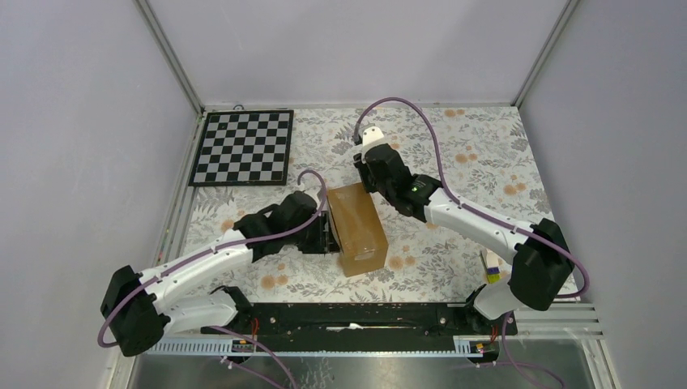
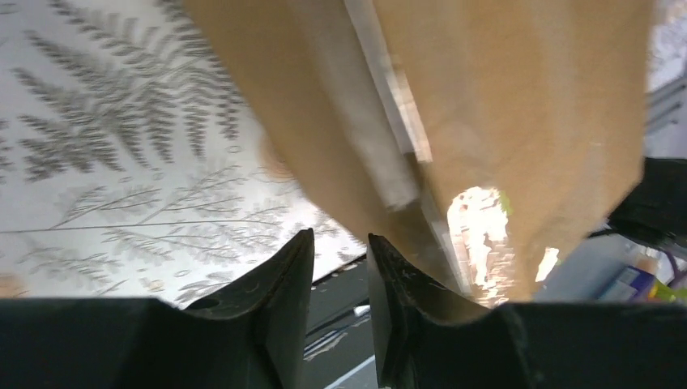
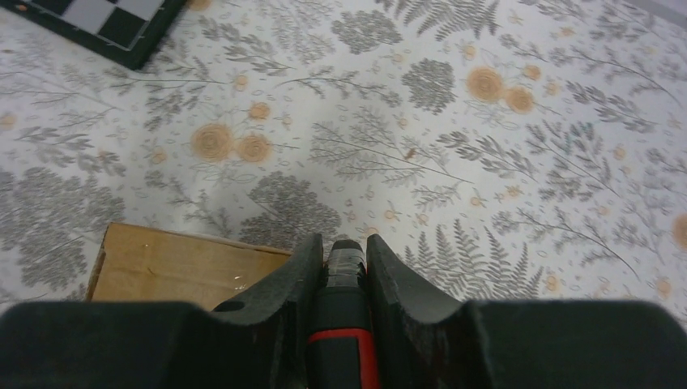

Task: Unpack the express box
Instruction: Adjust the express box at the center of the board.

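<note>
The express box [image 1: 357, 227], a plain brown carton with glossy tape [image 2: 389, 89] along its seam, lies on the flowered table. My left gripper [image 1: 330, 232] is at the box's left side. In the left wrist view its fingers [image 2: 340, 235] stand a narrow gap apart with nothing between them, and the box [image 2: 502, 105] runs along the outside of the right finger. My right gripper [image 1: 370, 162] hovers just past the box's far end. It is shut [image 3: 346, 239] on a black cutter with a red band [image 3: 344, 324], and the box's corner [image 3: 170, 263] shows to its lower left.
A checkerboard [image 1: 243, 147] lies at the back left; its corner [image 3: 121, 20] shows in the right wrist view. A small coloured object [image 1: 490, 266] sits by the right arm's base. The black base rail [image 1: 348, 316] runs along the near edge. Grey walls close in the table.
</note>
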Action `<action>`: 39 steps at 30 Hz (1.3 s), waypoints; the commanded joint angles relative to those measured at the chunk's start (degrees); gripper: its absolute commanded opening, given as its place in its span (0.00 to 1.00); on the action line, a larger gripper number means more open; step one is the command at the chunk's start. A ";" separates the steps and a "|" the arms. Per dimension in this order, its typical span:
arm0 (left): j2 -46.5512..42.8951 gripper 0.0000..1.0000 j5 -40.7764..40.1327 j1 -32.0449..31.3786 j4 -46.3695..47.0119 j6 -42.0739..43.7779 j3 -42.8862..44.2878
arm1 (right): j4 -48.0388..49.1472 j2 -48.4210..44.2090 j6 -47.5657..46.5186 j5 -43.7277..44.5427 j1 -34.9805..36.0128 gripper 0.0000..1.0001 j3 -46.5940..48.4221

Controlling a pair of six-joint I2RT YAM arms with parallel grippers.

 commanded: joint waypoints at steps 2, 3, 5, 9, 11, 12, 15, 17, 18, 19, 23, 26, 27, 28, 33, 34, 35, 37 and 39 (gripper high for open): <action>1.08 0.36 -1.14 -6.50 11.39 -5.92 1.06 | 5.80 -0.88 -0.55 -10.94 0.08 0.00 1.90; 1.74 0.36 -1.44 -7.72 11.95 -6.21 1.51 | 5.92 -0.89 -0.48 -12.19 0.10 0.00 1.81; 2.59 0.38 -1.95 -9.61 12.79 -6.90 2.37 | 6.00 -0.69 -0.27 -14.55 0.12 0.00 1.50; 1.36 0.39 -3.39 -10.82 11.11 -7.80 3.52 | 5.90 -0.64 -0.12 -15.12 0.09 0.00 1.08; -0.85 0.41 -4.97 -10.79 8.69 -7.76 4.21 | 5.94 -1.46 -0.08 -15.43 0.11 0.00 0.39; -1.99 0.42 -5.81 -10.78 7.21 -7.76 4.75 | 5.78 -1.74 0.08 -15.96 0.08 0.00 0.12; -5.38 0.44 -6.72 -10.69 3.29 -7.24 7.16 | 4.63 -1.89 0.12 -18.09 0.11 0.00 0.48; -6.64 0.46 -7.56 -10.69 0.18 -6.54 9.44 | 4.23 -1.93 0.26 -19.80 0.11 0.00 0.67; -7.27 0.47 -8.53 -10.74 -1.06 -6.27 10.55 | 4.05 -1.81 0.38 -20.57 0.11 0.00 0.86; -7.85 0.47 -8.94 -10.62 -1.91 -5.87 11.62 | 3.60 -1.69 0.59 -20.95 0.08 0.00 1.02; -8.71 0.50 -10.46 -9.39 -4.06 -3.77 16.12 | 2.31 -1.60 1.05 -21.23 0.11 0.00 1.51; -8.08 0.52 -7.64 -4.81 -2.35 -1.54 17.37 | 1.61 -2.11 1.55 -23.23 0.11 0.00 1.70; -7.77 0.52 -3.76 -1.50 -0.83 -1.10 17.14 | 1.46 -2.59 1.75 -23.59 0.11 0.00 1.69; -7.42 0.52 -0.54 0.76 1.15 -1.01 16.58 | 0.97 -2.80 2.07 -23.71 0.11 0.00 1.86; -4.31 0.53 10.50 8.25 8.91 -0.92 13.94 | -4.46 -4.93 4.58 -14.44 0.12 0.00 2.90; -3.66 0.53 12.34 9.14 10.52 -1.14 13.07 | -5.20 -5.78 4.74 -12.24 0.11 0.00 2.49; -2.99 0.53 14.51 9.87 12.31 -1.50 12.08 | -5.80 -6.79 4.77 -10.39 0.11 0.00 1.97; -1.33 0.54 18.93 10.83 16.49 -2.42 10.27 | -7.64 -8.42 4.72 -8.10 0.11 0.00 1.15; 0.32 0.55 21.62 11.17 19.85 -3.28 8.74 | -10.47 -9.79 5.44 -7.03 0.17 0.00 0.25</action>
